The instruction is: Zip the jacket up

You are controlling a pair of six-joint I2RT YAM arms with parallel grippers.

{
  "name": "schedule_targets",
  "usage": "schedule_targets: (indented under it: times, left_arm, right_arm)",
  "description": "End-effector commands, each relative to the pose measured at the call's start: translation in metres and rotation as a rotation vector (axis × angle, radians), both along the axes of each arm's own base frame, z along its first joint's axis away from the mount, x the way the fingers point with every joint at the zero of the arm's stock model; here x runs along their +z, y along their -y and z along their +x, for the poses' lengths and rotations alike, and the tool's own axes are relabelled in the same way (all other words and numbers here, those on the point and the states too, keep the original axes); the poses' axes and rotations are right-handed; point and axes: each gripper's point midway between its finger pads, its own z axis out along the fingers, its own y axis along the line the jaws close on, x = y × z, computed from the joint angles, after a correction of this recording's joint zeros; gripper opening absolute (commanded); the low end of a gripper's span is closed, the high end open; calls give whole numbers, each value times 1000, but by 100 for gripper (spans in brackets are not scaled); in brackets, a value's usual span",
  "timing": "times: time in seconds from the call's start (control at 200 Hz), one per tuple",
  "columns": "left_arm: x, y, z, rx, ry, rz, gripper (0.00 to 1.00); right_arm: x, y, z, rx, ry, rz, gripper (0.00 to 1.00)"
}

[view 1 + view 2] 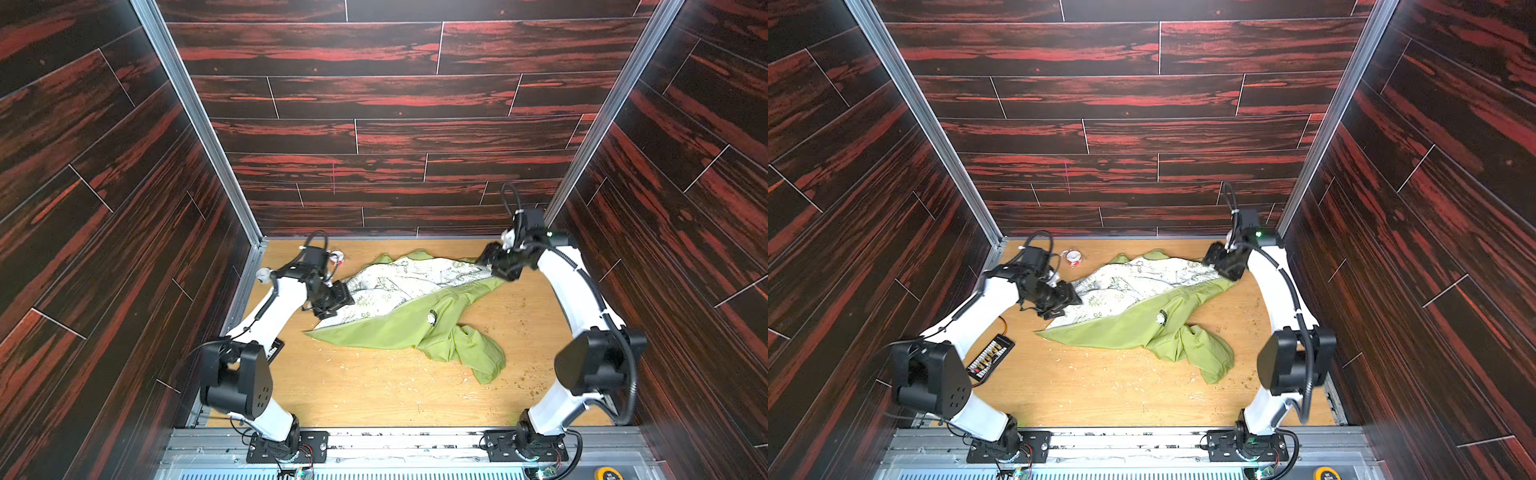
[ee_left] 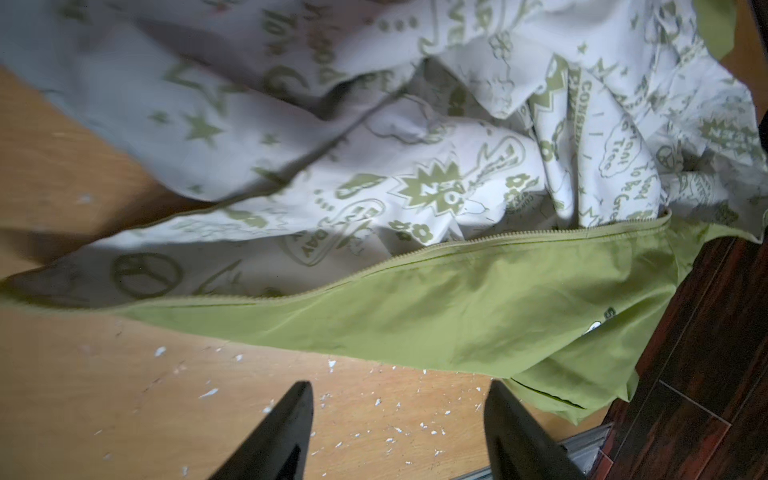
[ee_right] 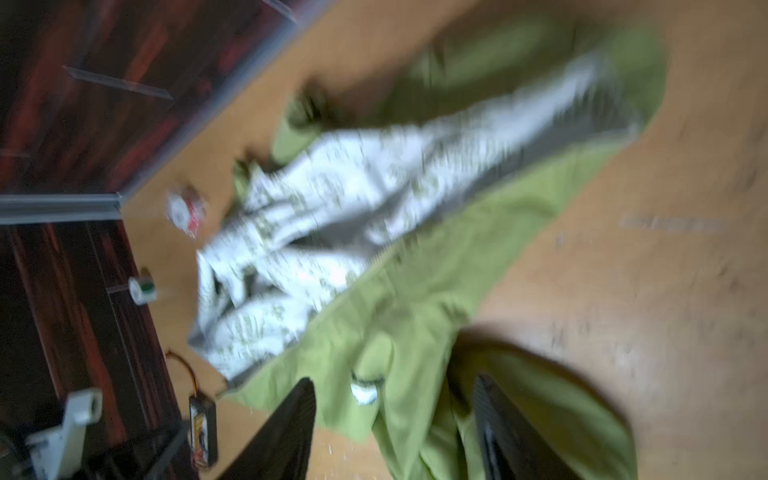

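Jacket (image 1: 395, 332), count one, unzipped, lining (image 1: 399, 282) exposed. Left gripper (image 2: 400, 386), right gripper (image 3: 395, 380), count two: spread apart, holding nothing.

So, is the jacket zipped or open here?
Open: the jacket lies spread, patterned lining exposed, its zipper edge unjoined.

The jacket (image 1: 386, 332) lies open and rumpled toward the back of the table (image 1: 374, 395). Its pale patterned lining (image 1: 399, 278) faces up. A lime-green panel with a small white print (image 1: 431, 318) folds across the near side, zipper (image 2: 457, 246) undone, sleeve (image 1: 478, 353) bunched at the right.
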Motion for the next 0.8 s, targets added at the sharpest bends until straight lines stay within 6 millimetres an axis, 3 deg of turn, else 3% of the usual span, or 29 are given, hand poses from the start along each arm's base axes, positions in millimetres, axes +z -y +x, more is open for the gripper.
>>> schedule_targets:
  times: [0.0, 0.115, 0.225, 0.436, 0.616, 0.726, 0.791]
  left_arm:
    - [0, 18, 12, -40, 19, -16, 68]
    - [-4, 26, 17, -61, 9, -13, 66]
    - [1, 27, 23, -69, 22, -5, 65]
    - [5, 23, 24, -77, 35, 21, 65]
    - [3, 18, 18, -74, 34, 39, 65]
    - [2, 16, 14, -72, 33, 49, 64]
    - [3, 14, 14, -70, 37, 56, 63]
  right_arm:
    - [-24, -20, -21, -41, -37, 107, 65]
    - [-54, -44, -41, -16, -95, 131, 67]
    - [-69, -63, -42, -2, -98, 151, 70]
    - [-104, -62, -29, -40, -138, 116, 67]
    - [-108, -50, -11, -32, -138, 45, 33]
    - [-104, -34, -6, -39, -139, 7, 5]
    - [-102, -22, -5, -49, -141, -18, 0]
